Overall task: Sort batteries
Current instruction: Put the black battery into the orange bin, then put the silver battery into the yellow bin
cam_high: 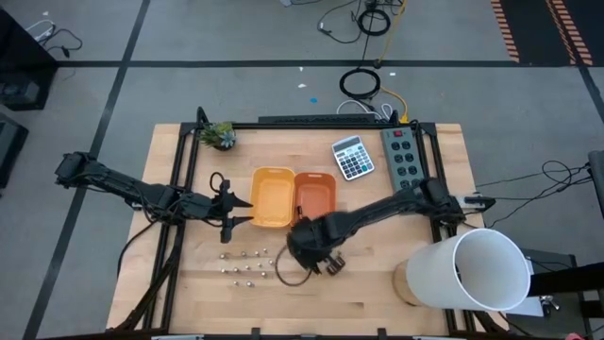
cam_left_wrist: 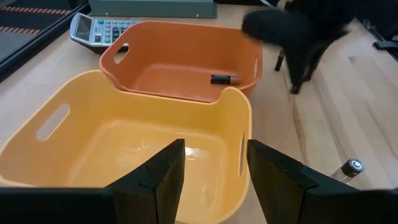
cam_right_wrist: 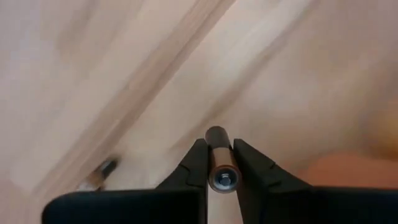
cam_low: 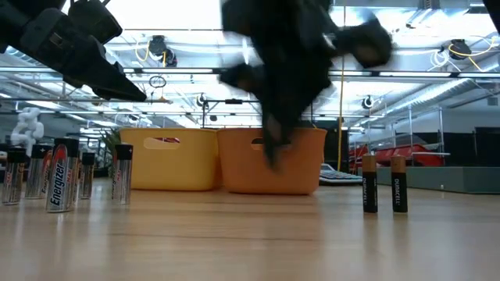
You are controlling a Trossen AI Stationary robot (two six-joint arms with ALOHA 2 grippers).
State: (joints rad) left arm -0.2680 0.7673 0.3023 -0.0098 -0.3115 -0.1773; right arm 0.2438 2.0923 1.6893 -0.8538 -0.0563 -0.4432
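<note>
From above, the right claw (cam_high: 316,255) hangs beside loose batteries (cam_high: 245,264) near the trays. Its wrist view shows it pinching one dark battery (cam_right_wrist: 221,163). The left claw (cam_left_wrist: 214,168), open, faces the yellow tray (cam_left_wrist: 74,143); another battery (cam_left_wrist: 224,79) lies in the orange tray (cam_left_wrist: 180,56).

2 dark, slender, jointed arms with black casings. Left gripper (cam_left_wrist: 211,177) has 2 broad, angular matte-black fingers.

- The right arm (cam_low: 289,70) was smeared — blurred across the low view.
- Battery (cam_left_wrist: 349,168) lay half hidden behind the left gripper's finger (cam_left_wrist: 280,180).
</note>
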